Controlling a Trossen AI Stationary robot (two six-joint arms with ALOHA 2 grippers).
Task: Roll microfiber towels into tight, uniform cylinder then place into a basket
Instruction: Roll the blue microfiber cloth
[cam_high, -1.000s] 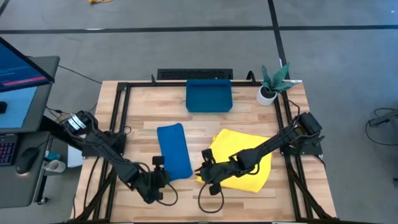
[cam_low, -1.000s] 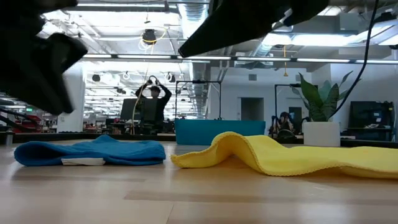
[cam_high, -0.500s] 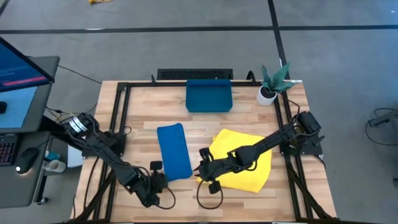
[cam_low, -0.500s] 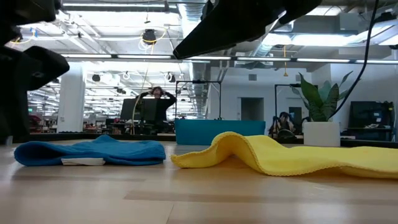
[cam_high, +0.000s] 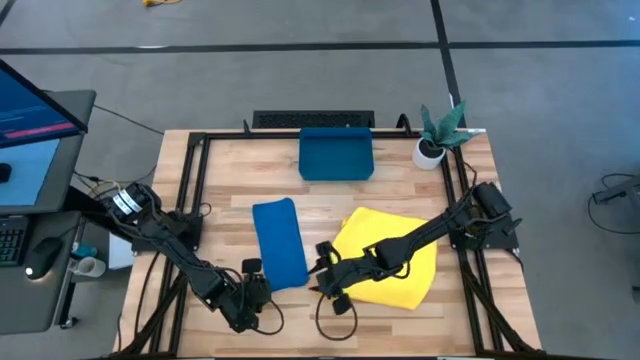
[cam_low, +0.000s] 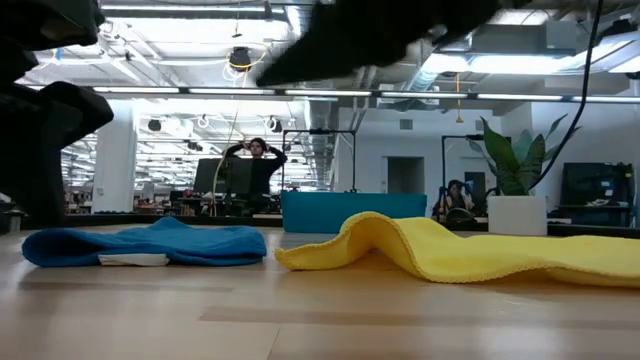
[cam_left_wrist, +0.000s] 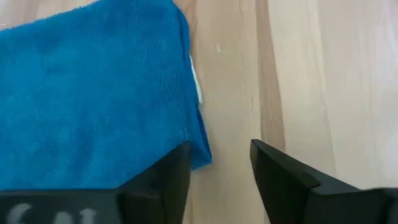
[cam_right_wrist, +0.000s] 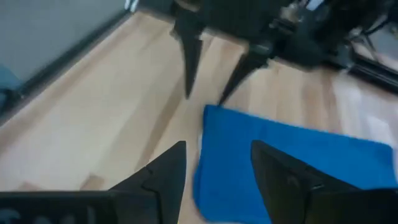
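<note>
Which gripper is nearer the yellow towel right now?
Right. The right gripper sits at the yellow towel's near-left edge; the left gripper is beyond the blue towel.

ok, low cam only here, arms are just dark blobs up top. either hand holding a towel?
Observer: No. The left wrist view shows the left hand open over bare wood, beside the blue towel's corner.
Operator: right one?
Observer: The right hand is open too and empty, facing the blue towel's end.
Operator: basket?
Observer: From above, the basket holds nothing. The yellow towel lies spread out, unrolled.
</note>
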